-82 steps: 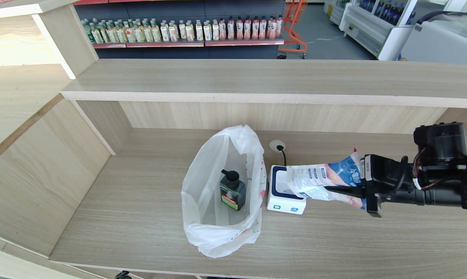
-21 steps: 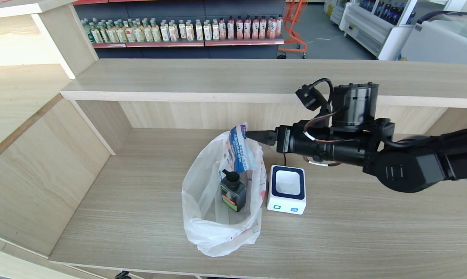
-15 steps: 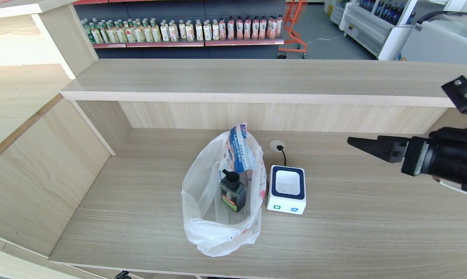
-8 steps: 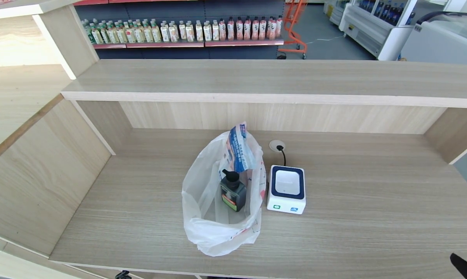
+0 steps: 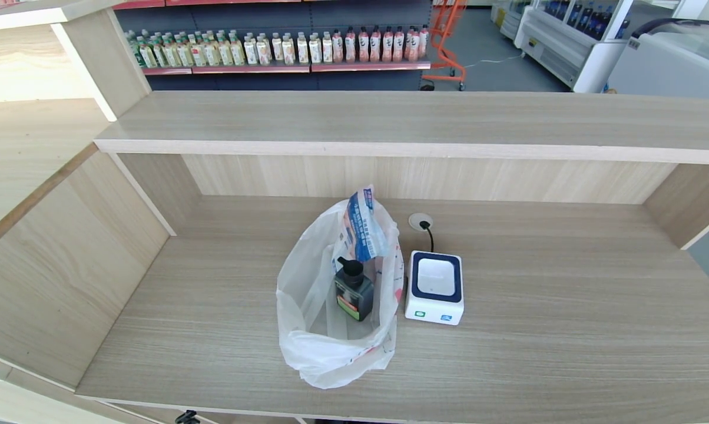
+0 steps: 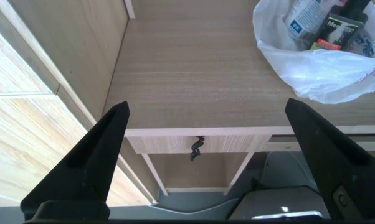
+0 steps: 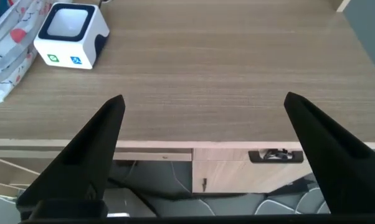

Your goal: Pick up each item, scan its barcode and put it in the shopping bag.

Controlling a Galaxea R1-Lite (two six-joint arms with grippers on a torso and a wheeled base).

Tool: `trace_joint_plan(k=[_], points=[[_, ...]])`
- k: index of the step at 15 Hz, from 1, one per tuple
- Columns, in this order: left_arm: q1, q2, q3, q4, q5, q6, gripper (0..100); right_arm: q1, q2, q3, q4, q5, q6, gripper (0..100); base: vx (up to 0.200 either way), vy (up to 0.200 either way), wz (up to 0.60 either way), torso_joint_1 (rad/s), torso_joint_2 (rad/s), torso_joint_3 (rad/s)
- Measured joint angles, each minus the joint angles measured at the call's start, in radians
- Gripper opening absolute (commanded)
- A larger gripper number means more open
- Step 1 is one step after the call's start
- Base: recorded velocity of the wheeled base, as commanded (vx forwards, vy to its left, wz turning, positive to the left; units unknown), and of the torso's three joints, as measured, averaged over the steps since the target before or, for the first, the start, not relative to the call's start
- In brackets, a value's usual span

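Pale wood-grain desk (image 5: 566, 341), set behind a raised ledge (image 5: 390, 118) of the same laminate. Contents as follows.

1. Shopping bag (image 5: 325, 347): thin white plastic with some red print. It stands open near the middle of the desk, mouth upward, with the near rim slumped toward the front edge.

2. Pump bottle (image 5: 353, 292): dark body, black pump head, label partly red. It is upright inside the shopping bag, toward its right side.

3. Pouch (image 5: 363, 231): soft, blue and white. It stands on end inside the shopping bag behind the pump bottle, and its top rises above the bag's far rim.

4. Barcode scanner (image 5: 435, 287): white box with a navy frame round a pale window that faces up. It sits on the desk just right of the shopping bag; whether it touches the plastic cannot be told. A black cable (image 5: 430, 238) runs from its back to a round grommet (image 5: 420, 221) in the desk.

5. Left hand (image 6: 207, 104): two black fingers spread wide, holding nothing. It is held before the desk's front edge toward the left side wall, well apart from the shopping bag.

6. Right hand (image 7: 204, 98): fingers likewise spread wide and empty. It is held before the front edge, to the right of the barcode scanner and well apart from it.

7. Shelf (image 5: 272, 66): a row of bottled drinks, in the room beyond the raised ledge.
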Motion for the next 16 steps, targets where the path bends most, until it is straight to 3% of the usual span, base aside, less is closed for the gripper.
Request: trace_joint_plan(k=[1, 13, 16], points=[[0.0, 0.0, 0.0, 0.0, 0.0, 0.0, 100, 0.0, -0.01, 0.0, -0.001, 0.0, 0.001, 0, 0.0, 0.0, 0.0, 0.0, 0.0, 0.0], [0.0, 0.0, 0.0, 0.0, 0.0, 0.001, 100, 0.0, -0.025, 0.001, 0.0, 0.0, 0.005, 0, 0.0, 0.0, 0.0, 0.0, 0.0, 0.0], [0.0, 0.0, 0.0, 0.0, 0.0, 0.0, 100, 0.0, -0.025, 0.001, 0.0, 0.0, 0.006, 0, 0.0, -0.2, 0.0, 0.002, 0.0, 0.001]])
